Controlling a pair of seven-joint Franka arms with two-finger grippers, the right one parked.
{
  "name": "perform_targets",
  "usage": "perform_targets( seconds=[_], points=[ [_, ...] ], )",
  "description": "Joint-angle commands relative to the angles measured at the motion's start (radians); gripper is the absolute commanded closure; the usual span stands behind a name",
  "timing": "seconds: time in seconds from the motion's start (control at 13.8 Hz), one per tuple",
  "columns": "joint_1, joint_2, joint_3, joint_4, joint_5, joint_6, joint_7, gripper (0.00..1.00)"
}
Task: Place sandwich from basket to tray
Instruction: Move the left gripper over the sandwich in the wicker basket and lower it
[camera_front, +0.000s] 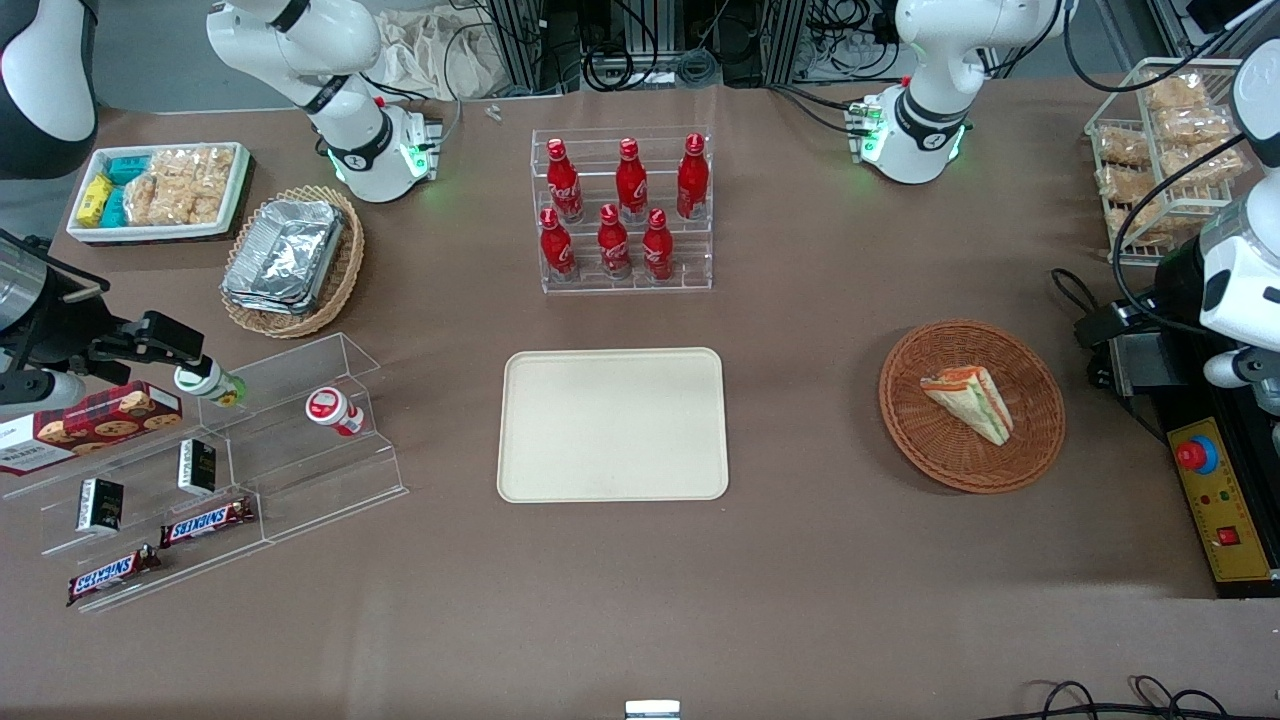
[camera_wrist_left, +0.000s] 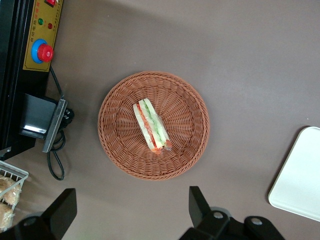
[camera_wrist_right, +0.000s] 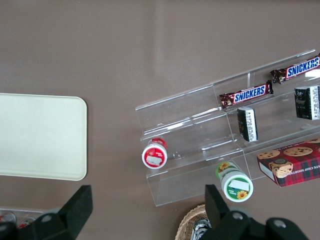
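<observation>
The sandwich (camera_front: 968, 400) (camera_wrist_left: 151, 125), a white-bread wedge with orange-red and green filling, lies in the middle of the round reddish-brown wicker basket (camera_front: 905, 425) (camera_wrist_left: 116, 147). The cream-beige tray (camera_front: 612, 425) (camera_wrist_left: 300, 182) (camera_wrist_right: 40, 135) lies flat and bare at the table's middle, a good gap away from the basket. My left gripper (camera_wrist_left: 131, 206) hangs open high above the table, just off the basket's rim toward the working arm's end. Its two black fingers (camera_wrist_left: 201, 202) are spread wide with nothing between them. The arm's white wrist (camera_front: 1238, 285) shows in the front view.
A black-and-yellow control box with a red button (camera_front: 1215, 500) (camera_wrist_left: 42, 50) and a black adapter with cable (camera_front: 1130, 360) sit beside the basket. A rack of red bottles (camera_front: 625, 215) stands farther from the camera than the tray. An acrylic snack shelf (camera_front: 230, 450) lies toward the parked arm's end.
</observation>
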Motion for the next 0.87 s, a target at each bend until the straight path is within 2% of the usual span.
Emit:
perform_targets(
  seconds=[0.0,0.29,0.43,0.8],
  points=[
    [-0.006,0.015,0.001,0.032,0.015,-0.015,0.006,0.01],
    [-0.013,0.017,-0.001,0.017,0.009,-0.025,-0.001,0.01],
    [-0.026,0.029,-0.004,-0.017,0.009,-0.003,-0.135,0.01],
    [-0.016,0.047,-0.001,-0.233,0.012,0.247,-0.380,0.01]
  ],
)
